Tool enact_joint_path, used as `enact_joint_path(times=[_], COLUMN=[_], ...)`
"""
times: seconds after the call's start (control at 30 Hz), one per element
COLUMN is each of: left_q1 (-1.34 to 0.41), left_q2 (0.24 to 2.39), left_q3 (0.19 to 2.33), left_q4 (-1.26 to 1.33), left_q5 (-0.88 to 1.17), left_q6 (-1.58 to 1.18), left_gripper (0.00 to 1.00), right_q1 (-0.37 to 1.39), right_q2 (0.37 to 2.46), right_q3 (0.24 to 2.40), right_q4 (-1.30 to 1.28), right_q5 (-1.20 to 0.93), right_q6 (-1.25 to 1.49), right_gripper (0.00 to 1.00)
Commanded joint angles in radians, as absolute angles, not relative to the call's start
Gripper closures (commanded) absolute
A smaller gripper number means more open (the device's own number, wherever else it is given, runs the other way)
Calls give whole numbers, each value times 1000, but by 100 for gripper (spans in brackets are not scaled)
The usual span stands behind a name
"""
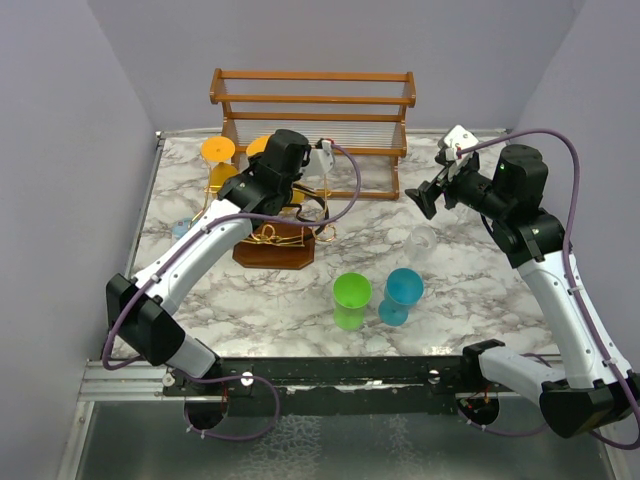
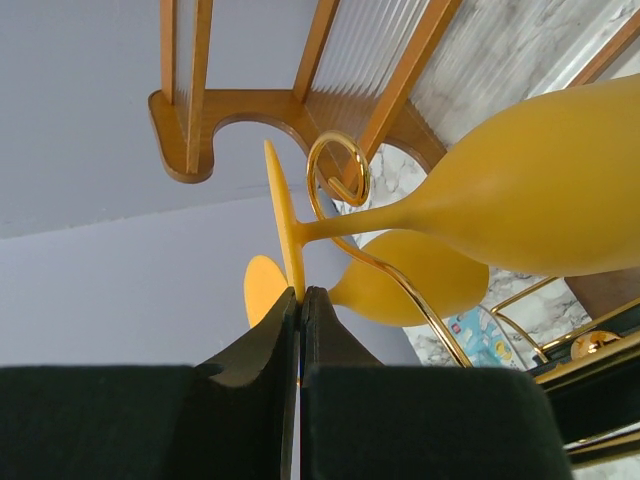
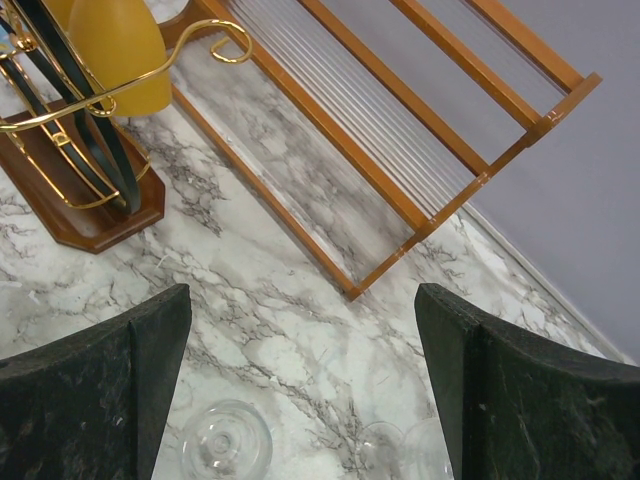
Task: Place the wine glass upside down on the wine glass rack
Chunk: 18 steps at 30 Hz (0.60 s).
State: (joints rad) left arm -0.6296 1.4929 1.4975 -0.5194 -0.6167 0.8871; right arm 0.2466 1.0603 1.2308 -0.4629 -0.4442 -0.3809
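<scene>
Desk (image 1: 470, 290): marble; green glass (image 1: 351, 300) and blue glass (image 1: 402, 293) stand near centre, clear glass (image 3: 225, 440) to the right.
Shelf (image 1: 312, 98): far centre, nothing seen on its tiers.
Rack (image 1: 275, 252): left of centre, carrying the wine glass (image 2: 540, 190) and another yellow glass (image 2: 420, 275), both upside down.
Wine glass: stem through a gold curl; whether it is fully seated is unclear.
Right tool (image 3: 302, 300): spread wide, empty, above the clear glass.
Left tool (image 2: 300, 297): closed tight, tips at the wine glass's foot rim, pinching it.
Remaining: to let go and back the left tool away, perhaps after seating the wine glass further.

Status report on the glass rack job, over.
Left tool shut, tips at foot of yellow wine glass. Stem crosses gold curl of wine glass rack. Right tool open over clear glass. Second yellow glass close behind.
</scene>
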Motion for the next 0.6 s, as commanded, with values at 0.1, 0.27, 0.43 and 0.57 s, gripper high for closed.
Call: enact_joint_path(times=[0.1,0.27,0.43,0.57], left_q1=[-600,-588,-582,-581], left_q2=[1516,1539,1568,1590], left_q3=[1563,1597,1623,1641], left_q4=[-534,-532,-517,-502], left_q5=[-655,-639,-635,-635], left_q6=[868,871,886,900], left_gripper=[100,100,100,100], right_q1=[241,241,241,241], right_q2=[1060,1060,1060,1062], right_q3=[1221,1221,1222,1223], right_q4=[-458,-458,-459,-459], right_q5=[-471,-471,-470,-473], right_q6=[-392,-392,-393,-393], right_gripper=[7,7,7,7])
